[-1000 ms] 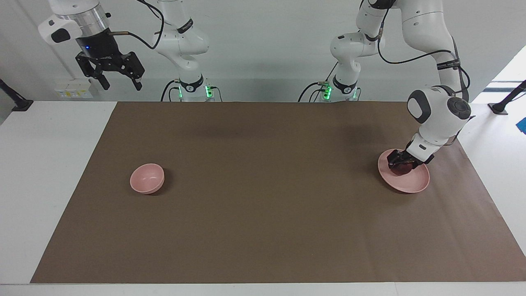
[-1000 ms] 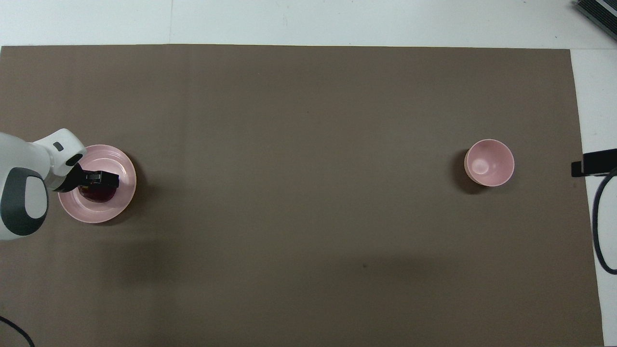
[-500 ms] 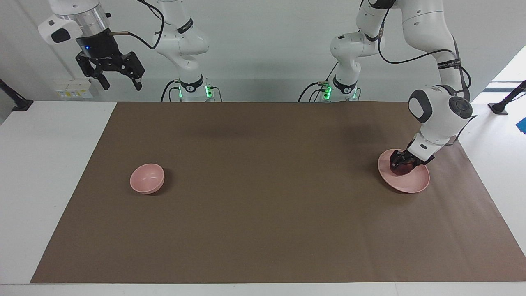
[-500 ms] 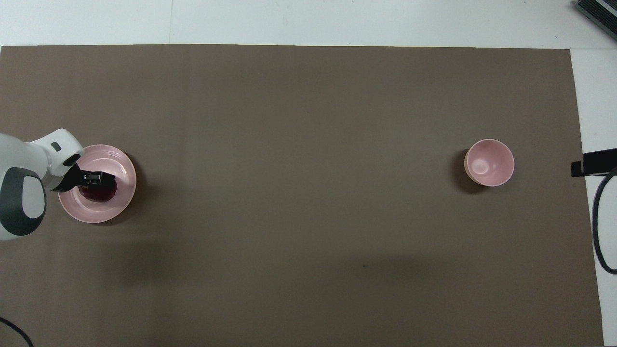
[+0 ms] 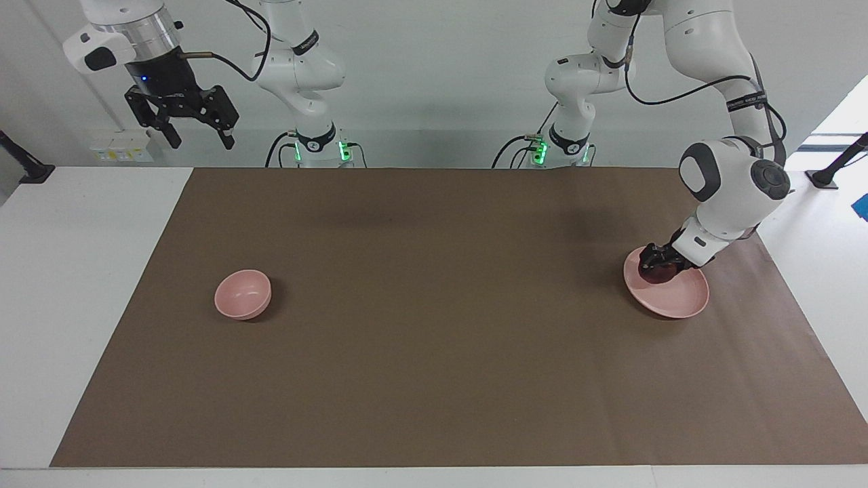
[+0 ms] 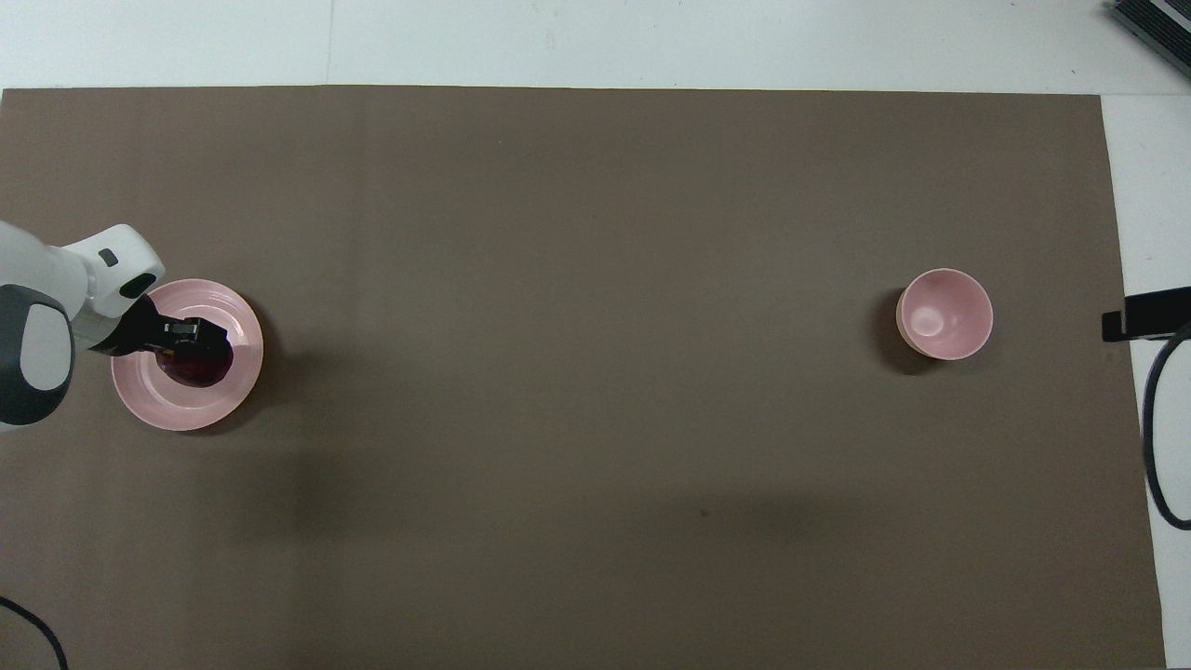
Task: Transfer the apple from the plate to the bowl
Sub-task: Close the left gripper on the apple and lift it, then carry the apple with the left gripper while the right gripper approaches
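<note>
Facing view, right of frame: my left gripper (image 5: 656, 266) is closed around the apple (image 5: 658, 273), which sits at the plate's (image 5: 678, 301) upper edge; whether it has cleared the plate I cannot tell. At left of frame lies the bowl (image 5: 243, 293), well apart from the plate, toward the right arm's end of the table. My right gripper (image 5: 196, 132) waits at upper left, fingers spread, holding nothing, and is the nearer to the bowl.

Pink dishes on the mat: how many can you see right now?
2. The plate lies at the left arm's end of the table, with the apple on it under the left claw. The bowl sits toward the right arm's end. None looks hidden.
</note>
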